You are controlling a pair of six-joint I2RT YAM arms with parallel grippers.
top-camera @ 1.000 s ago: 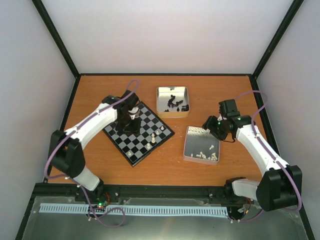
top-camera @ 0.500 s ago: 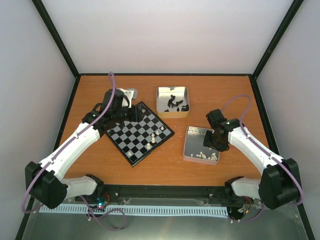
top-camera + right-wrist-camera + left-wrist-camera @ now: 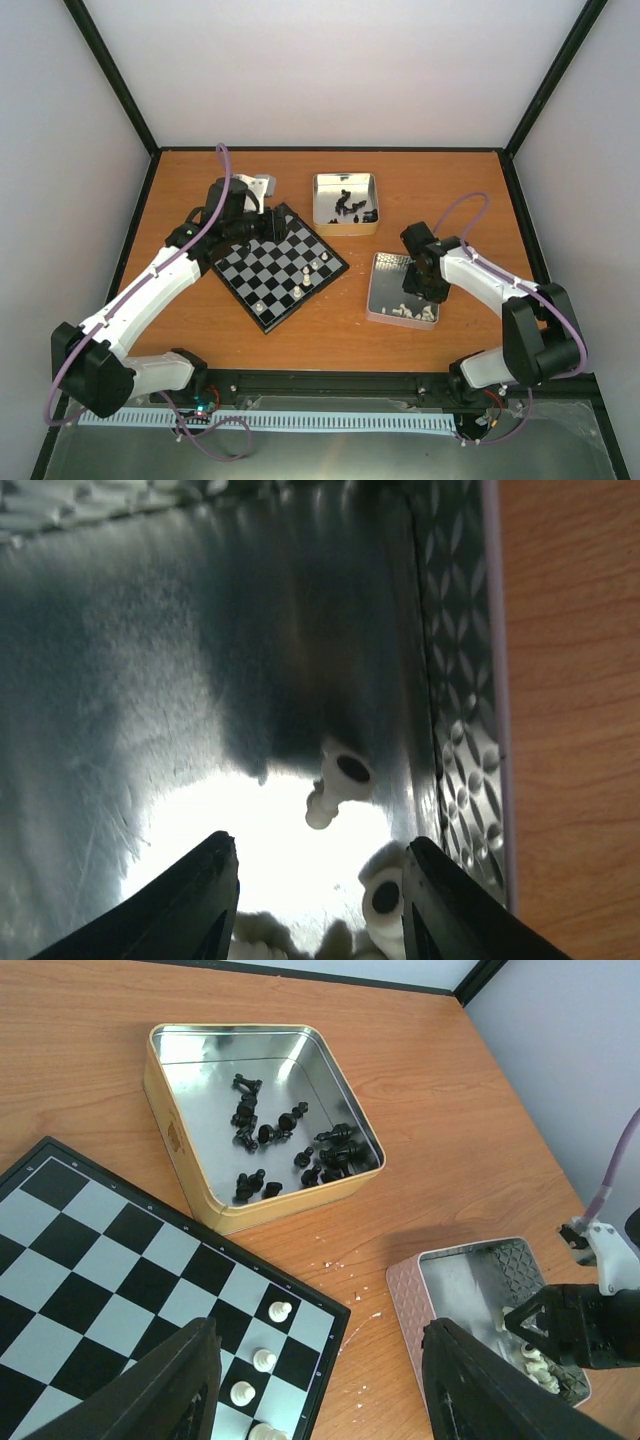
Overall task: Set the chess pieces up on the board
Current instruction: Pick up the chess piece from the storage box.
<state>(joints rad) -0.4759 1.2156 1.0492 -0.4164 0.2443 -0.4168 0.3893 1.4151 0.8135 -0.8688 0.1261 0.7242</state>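
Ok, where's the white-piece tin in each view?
Top: tin right of centre, right of the board.
Left wrist: tin in the lower right corner.
Right wrist: tin fills the frame, wall at right.
Shared landmark: right gripper inside it, above the white pieces.

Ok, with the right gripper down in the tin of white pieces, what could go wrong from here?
1. The white pieces lie on their sides, bunched against the wall of the tin; the open right gripper may scrape that wall or pinch two at once.
2. The open left gripper hangs over the board, where a few standing pieces line one edge; a low sweep could topple them.
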